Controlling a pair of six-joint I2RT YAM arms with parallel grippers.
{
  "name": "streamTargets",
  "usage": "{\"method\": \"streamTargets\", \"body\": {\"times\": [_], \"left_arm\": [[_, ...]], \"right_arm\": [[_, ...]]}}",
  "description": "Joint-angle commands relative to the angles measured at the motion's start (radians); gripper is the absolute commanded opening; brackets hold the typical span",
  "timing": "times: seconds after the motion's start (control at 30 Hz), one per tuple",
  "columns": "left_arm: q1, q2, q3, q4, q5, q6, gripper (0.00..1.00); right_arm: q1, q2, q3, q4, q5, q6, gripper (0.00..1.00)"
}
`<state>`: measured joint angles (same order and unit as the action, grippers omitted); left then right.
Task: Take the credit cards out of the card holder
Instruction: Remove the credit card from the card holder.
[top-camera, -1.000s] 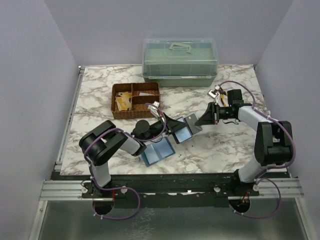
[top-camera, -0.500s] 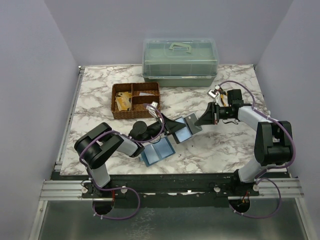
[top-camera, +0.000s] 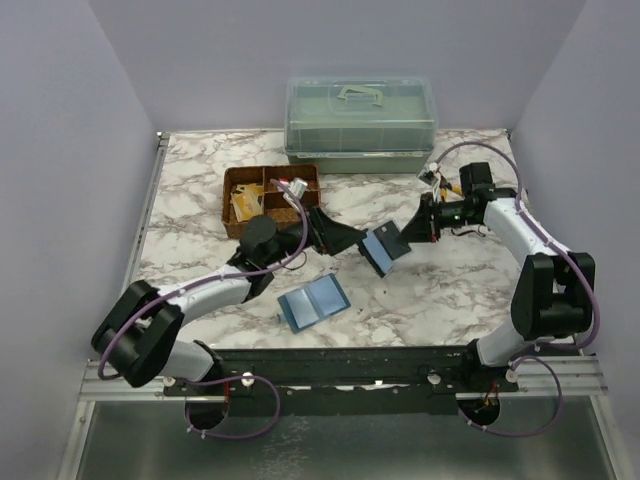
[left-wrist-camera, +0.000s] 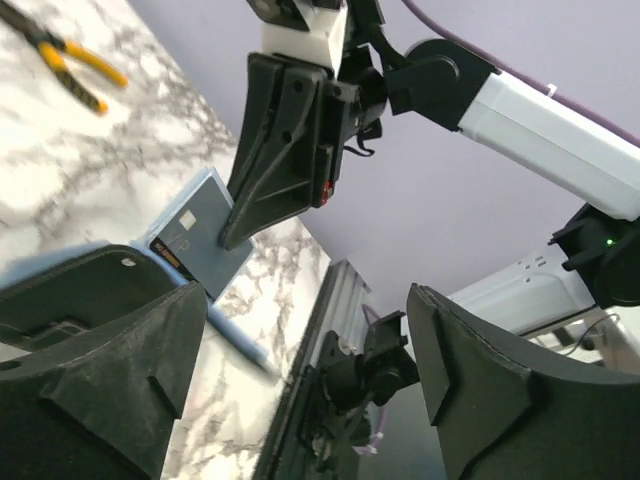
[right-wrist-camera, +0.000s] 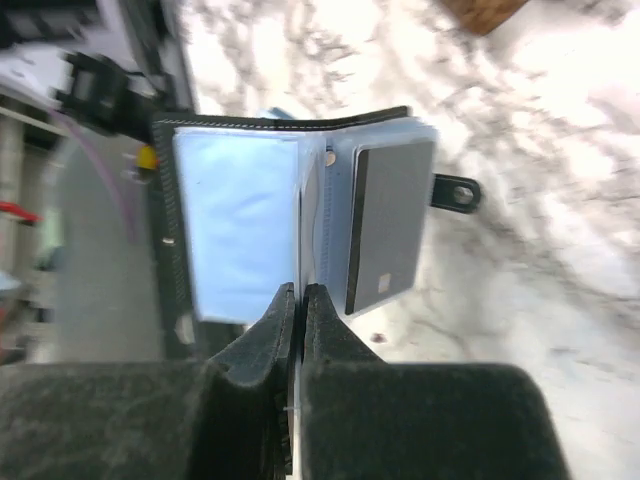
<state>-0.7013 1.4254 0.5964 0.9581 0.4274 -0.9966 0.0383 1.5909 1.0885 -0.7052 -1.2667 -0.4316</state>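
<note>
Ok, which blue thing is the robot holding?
The open card holder, pinched by the right gripper; the light-blue folder lies flat on the table, untouched.

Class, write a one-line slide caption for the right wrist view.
Right tool pinches the open card holder, a dark card showing inside.

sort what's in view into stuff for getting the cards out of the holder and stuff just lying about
For the job: card holder, dark card in its sleeve, right pincer shut on the holder, left pincer open near it.
Lying about: light-blue folder, wicker basket, green lidded box, yellow-handled pliers.
</note>
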Motion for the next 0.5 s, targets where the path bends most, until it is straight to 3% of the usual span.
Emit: {"method": "streamTargets", "body": {"times": [0.0, 0.17, 0.33, 0.47], "left_arm": [[0.102, -0.135, 0.078, -0.314, 0.191, 0.242, 0.92], [0.136, -0.087, 0.257, -0.528, 0.309, 0.450, 0.94], [0.160, 0.015, 0.393, -0.535, 0.400, 0.518, 0.94], [0.160, 0.091, 0.465, -0.530, 0.472, 0.517, 0.92]], "right_arm": [[0.015, -0.087, 0.158, -0.219, 0.220, -0.288, 0.00], [0.091, -0.108, 0.312, -0.413, 0.323, -0.526, 0.00], [0.250, -0.201, 0.266, -0.349, 0.525, -0.564, 0.00], [0.300, -0.230, 0.289, -0.359, 0.538, -0.585, 0.00]]}}
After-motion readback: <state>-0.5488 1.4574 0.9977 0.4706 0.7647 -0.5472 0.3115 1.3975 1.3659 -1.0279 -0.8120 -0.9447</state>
